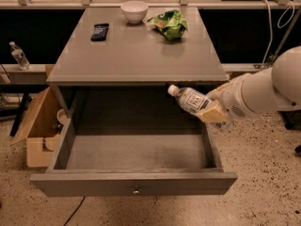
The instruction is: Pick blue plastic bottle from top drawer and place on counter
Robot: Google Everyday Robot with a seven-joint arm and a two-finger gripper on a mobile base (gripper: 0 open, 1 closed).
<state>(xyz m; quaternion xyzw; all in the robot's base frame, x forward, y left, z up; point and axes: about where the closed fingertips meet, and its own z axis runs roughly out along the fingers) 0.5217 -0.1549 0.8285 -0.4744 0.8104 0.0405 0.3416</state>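
Grey counter (pixel 136 60) has a bowl (pixel 134 11), phone (pixel 99 32) and green bag (pixel 168 25) at the back, so I'd use the bare front as the drop zone. Gripper (pixel 210 110) is clamped on the blue plastic bottle (pixel 188 99), which hangs over the right side of the open top drawer (pixel 136 189), just below the counter lip. Cap points up-left, probably to clear that lip.

Gripper (pixel 210 111) over drawer (pixel 94 183) holds clear plastic bottle (pixel 189 99) (counter (pixel 136 55) smooth, slightly glossy).
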